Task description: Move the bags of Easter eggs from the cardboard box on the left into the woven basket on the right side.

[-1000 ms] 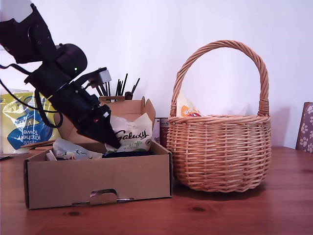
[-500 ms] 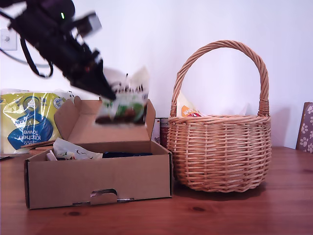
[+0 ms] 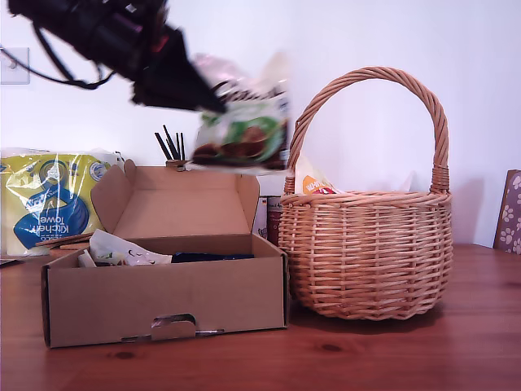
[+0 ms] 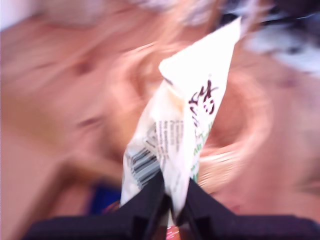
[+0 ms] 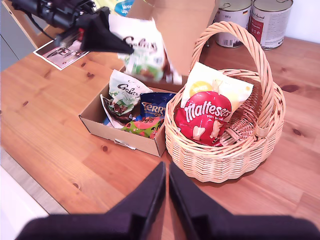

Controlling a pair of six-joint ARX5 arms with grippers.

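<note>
My first gripper (image 3: pixel 213 104) is shut on a white Galaxy egg bag (image 3: pixel 240 130), which hangs in the air above the cardboard box (image 3: pixel 163 301), close to the woven basket's (image 3: pixel 366 252) handle. In the first wrist view the bag (image 4: pixel 185 130) is pinched at one end by the gripper (image 4: pixel 172 210). The second wrist view looks down from high up. It shows the held bag (image 5: pixel 145 55), another Galaxy bag (image 5: pixel 122 95) and a dark blue bag (image 5: pixel 155 105) in the box (image 5: pixel 127 140), and a red Maltesers bag (image 5: pixel 205 117) in the basket (image 5: pixel 225 165). My second gripper (image 5: pixel 166 175) is shut and holds nothing.
A yellow-and-blue kitchen towel pack (image 3: pixel 45 199) stands behind the box at the exterior view's left. Two tins (image 5: pixel 250 20) sit behind the basket. Dark pencils (image 3: pixel 171 145) stick up behind the box lid. A floral object (image 3: pixel 509 212) is at the exterior view's right edge.
My first gripper has lifted the white Galaxy bag out of the box, up and toward the exterior view's right, nearer the basket handle.
</note>
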